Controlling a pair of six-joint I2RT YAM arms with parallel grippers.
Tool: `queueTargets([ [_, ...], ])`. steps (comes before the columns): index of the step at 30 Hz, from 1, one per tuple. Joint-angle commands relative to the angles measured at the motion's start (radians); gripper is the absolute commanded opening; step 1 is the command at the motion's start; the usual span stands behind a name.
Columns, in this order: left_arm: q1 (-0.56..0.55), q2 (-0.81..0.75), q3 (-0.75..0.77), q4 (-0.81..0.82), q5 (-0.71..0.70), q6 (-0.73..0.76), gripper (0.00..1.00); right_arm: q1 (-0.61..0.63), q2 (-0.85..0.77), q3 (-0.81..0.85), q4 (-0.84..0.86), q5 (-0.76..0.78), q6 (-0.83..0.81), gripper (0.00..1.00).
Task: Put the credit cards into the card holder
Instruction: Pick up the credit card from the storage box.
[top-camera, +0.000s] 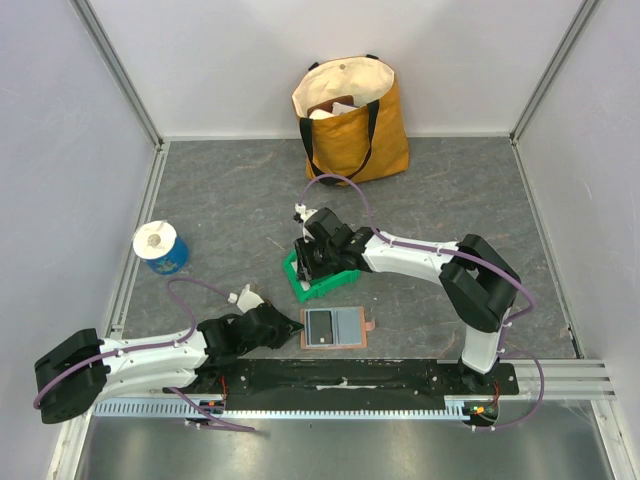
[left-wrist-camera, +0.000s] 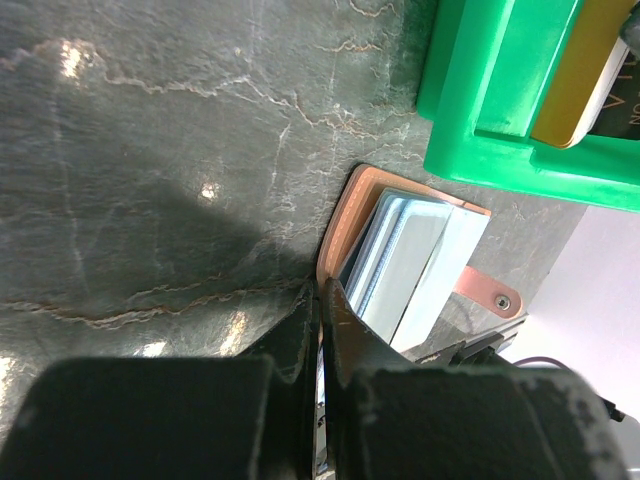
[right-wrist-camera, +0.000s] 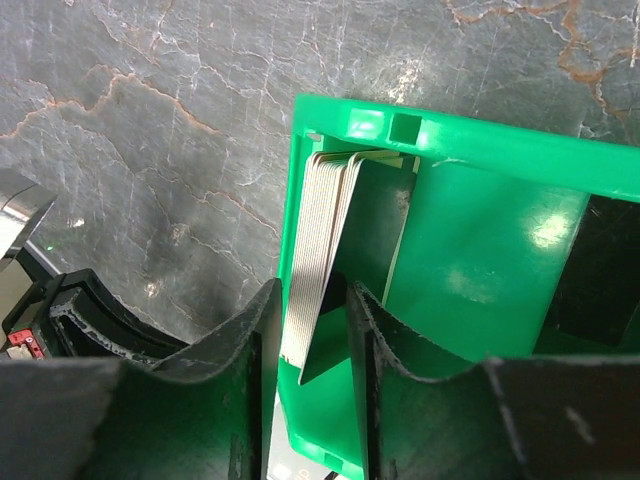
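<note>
**Cards still in the bin, holder waiting**

In the centre of the overhead view, the right gripper (right-wrist-camera: 312, 297) straddles the credit cards (right-wrist-camera: 318, 230) standing in a green bin (right-wrist-camera: 480, 250). Whether it pinches them yet is unclear. Below, the left gripper (left-wrist-camera: 322, 300), closed, holds the edge of the open card holder (top-camera: 335, 327) on the desk (top-camera: 220, 200). All loading remains.

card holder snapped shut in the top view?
No: the card holder lies open, blue-grey lining facing up and its snap tab sticking out unfastened.

You have bare tabletop (top-camera: 225, 190) at the frame's upper left and right. At centre, the green bin (top-camera: 300, 283) sits just above the card holder (top-camera: 335, 327), and the right gripper (right-wrist-camera: 308, 350) crowds the bin's inside.
</note>
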Motion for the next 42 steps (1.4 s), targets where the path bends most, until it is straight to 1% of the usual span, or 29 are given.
queueTargets([
  [1, 0.012, 0.031, -0.016, -0.123, -0.057, 0.023, 0.02, -0.008, -0.053, 0.019, 0.027, -0.03, -0.01, 0.37],
  [3, 0.012, 0.037, -0.015, -0.12, -0.054, 0.023, 0.02, -0.009, -0.051, 0.019, 0.025, -0.033, -0.008, 0.28],
  [4, 0.012, 0.038, -0.015, -0.117, -0.053, 0.023, 0.02, -0.011, -0.054, 0.017, 0.025, -0.036, -0.01, 0.27],
  [11, 0.014, 0.06, -0.015, -0.099, -0.045, 0.027, 0.02, -0.021, -0.068, 0.007, 0.027, -0.038, -0.011, 0.21],
  [13, 0.014, 0.064, -0.013, -0.096, -0.045, 0.027, 0.02, -0.028, -0.071, 0.002, 0.027, -0.038, -0.014, 0.16],
  [15, 0.015, 0.064, -0.013, -0.094, -0.044, 0.027, 0.02, -0.032, -0.072, -0.001, 0.028, -0.039, -0.016, 0.14],
  [16, 0.014, 0.063, -0.015, -0.093, -0.044, 0.027, 0.02, -0.034, -0.073, -0.002, 0.025, -0.041, -0.02, 0.1],
  [20, 0.014, 0.066, -0.016, -0.089, -0.04, 0.027, 0.02, -0.035, -0.071, -0.009, 0.025, -0.02, -0.026, 0.05],
  [30, 0.017, 0.066, -0.021, -0.083, -0.039, 0.029, 0.02, -0.032, -0.007, 0.002, -0.002, 0.016, -0.057, 0.05],
  [42, 0.02, 0.054, -0.027, -0.088, -0.039, 0.03, 0.02, -0.008, 0.062, 0.06, -0.025, 0.04, -0.08, 0.11],
])
